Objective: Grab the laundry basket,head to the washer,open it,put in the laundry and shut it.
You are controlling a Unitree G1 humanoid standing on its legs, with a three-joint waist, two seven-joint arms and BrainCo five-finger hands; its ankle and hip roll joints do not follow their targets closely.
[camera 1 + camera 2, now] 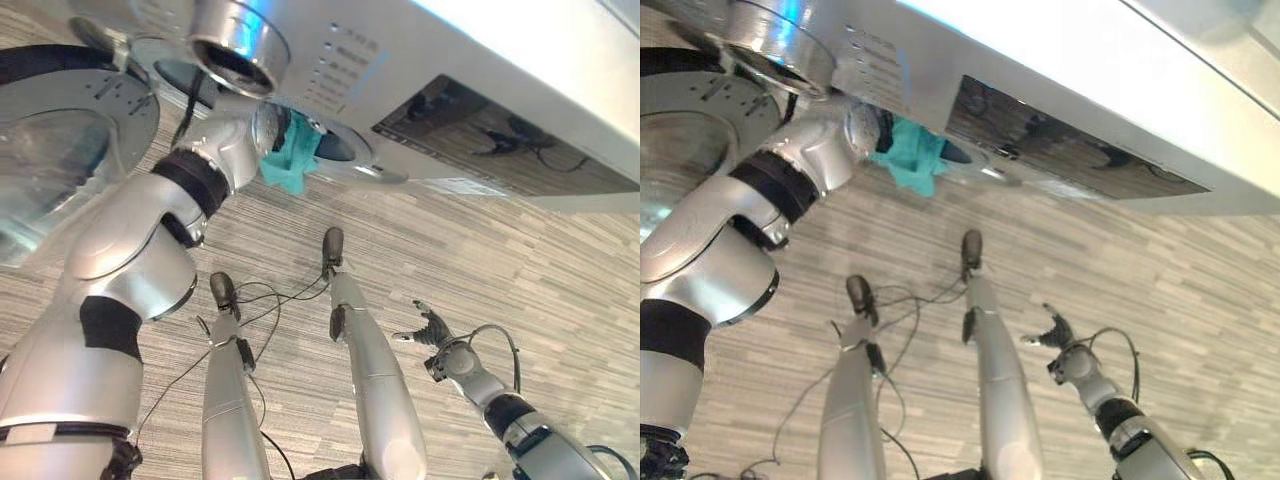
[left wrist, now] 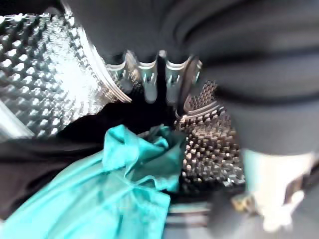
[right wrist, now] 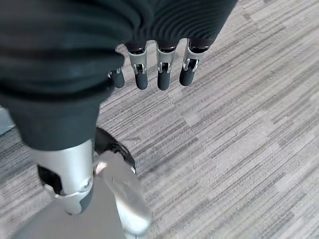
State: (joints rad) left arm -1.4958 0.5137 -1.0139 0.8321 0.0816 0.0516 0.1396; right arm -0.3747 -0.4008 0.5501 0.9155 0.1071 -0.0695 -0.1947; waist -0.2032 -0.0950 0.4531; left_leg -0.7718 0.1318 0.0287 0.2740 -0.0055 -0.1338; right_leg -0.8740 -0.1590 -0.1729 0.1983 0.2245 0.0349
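Note:
The washer (image 1: pixel 480 90) stands before me with its round door (image 1: pixel 60 150) swung open to my left. My left arm reaches into the opening. In the left wrist view my left hand (image 2: pixel 149 82) is inside the studded steel drum (image 2: pixel 45 74), fingers straight, holding nothing. A teal cloth (image 2: pixel 124 189) lies in the drum's mouth just below the fingers, on top of dark laundry, and part of it hangs out over the rim (image 1: pixel 292 160). My right hand (image 1: pixel 428 328) hangs low at my right side above the floor, fingers relaxed and empty (image 3: pixel 159 69).
A chrome dial (image 1: pixel 238 40) and a dark display panel (image 1: pixel 470 120) sit on the washer's front. Grey striped carpet (image 1: pixel 520 270) covers the floor below and to the right.

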